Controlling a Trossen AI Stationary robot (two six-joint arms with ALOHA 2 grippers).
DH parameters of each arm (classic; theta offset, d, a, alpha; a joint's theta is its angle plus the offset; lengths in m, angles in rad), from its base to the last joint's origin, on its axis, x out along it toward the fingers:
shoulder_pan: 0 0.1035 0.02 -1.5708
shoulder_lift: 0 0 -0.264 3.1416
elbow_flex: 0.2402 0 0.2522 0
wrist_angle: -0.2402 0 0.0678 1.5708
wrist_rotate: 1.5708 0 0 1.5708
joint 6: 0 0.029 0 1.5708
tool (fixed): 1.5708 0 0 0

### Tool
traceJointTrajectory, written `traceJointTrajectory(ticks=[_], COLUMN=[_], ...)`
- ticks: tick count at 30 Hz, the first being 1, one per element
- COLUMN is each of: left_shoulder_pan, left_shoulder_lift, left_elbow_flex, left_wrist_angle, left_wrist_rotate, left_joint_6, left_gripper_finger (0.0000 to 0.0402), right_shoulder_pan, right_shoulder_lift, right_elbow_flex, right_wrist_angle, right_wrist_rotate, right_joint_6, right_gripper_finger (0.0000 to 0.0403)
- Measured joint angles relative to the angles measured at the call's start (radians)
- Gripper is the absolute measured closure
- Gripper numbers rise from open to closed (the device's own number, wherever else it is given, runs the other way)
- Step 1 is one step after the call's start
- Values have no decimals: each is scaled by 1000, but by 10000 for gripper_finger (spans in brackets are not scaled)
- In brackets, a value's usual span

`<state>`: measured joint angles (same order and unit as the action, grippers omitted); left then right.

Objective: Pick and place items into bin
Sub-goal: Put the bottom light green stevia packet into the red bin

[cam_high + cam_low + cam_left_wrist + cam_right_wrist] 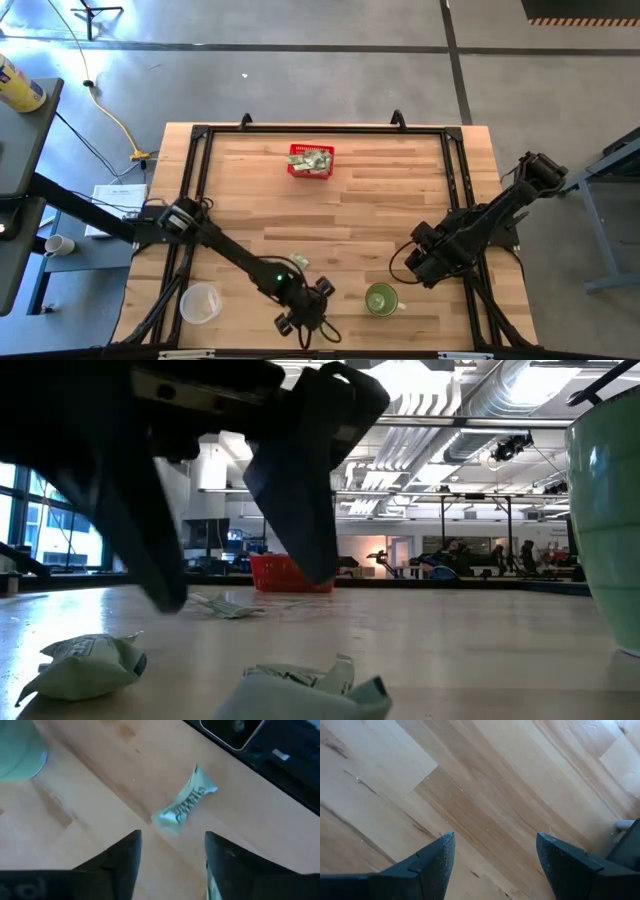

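Crumpled paper pieces lie closest to the low camera: one puffy, pillow-like piece (pixel 88 662) at the near left and a flatter, folded one (pixel 318 685) beside it, both pale green and white with faint print. One of them (pixel 186 802), twisted like a wrapper, is seen through the left wrist camera on the pale wood just ahead of the left gripper (pixel 172 857), whose two dark, matte fingers are spread apart with nothing between them. From above, that gripper (pixel 305 305) is placed near the front edge of the table (pixel 400 210), a butcher-block top of light planks framed by black rails. One more item (pixel 300 261) is seen beside the left arm.

At the far side of the table the bin (pixel 311 161) stands, a small red basket with slotted walls, green-and-white pieces heaped inside it.

A round green cup (pixel 380 299) stands close to the right gripper (pixel 420 262), whose fingers (pixel 432 865) are parted over bare wood. A clear plastic cup (pixel 200 303) stands at the front left.

In the low view the left gripper is only a dark blur, and the green cup is cut off by the right edge.
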<state>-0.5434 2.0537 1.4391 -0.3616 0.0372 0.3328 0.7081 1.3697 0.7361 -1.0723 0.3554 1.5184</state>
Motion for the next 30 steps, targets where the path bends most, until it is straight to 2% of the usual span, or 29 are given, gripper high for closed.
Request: traceJointTrajectory(ticks=[4,7,13,16,20,24,27,30], left_shoulder_pan=[-22,-21,-12,-6,10,38,68,101], left_shoulder_lift=[8,8,74,105,120,120,102,61], left_elbow_flex=[0,0,0,0,2,4,4,1], left_wrist_angle=[76,113,184,217,206,172,109,-1], left_wrist_rotate=[-13,11,66,104,88,90,55,-12], left_joint_6=[3,5,57,76,86,89,89,51], left_gripper_finger=[118,107,131,159,215,297,367,378], right_shoulder_pan=[13,15,15,15,15,15,15,15], right_shoulder_lift=[0,0,0,0,0,0,0,0], right_elbow_flex=[0,0,0,0,0,0,0,0], right_wrist_angle=[2,2,2,1,1,-1,-4,-8], right_wrist_rotate=[-10,-13,-15,-25,-33,-33,-32,-30], right_joint_6=[0,0,0,0,0,0,0,0], right_gripper_finger=[133,133,133,133,133,133,133,133])
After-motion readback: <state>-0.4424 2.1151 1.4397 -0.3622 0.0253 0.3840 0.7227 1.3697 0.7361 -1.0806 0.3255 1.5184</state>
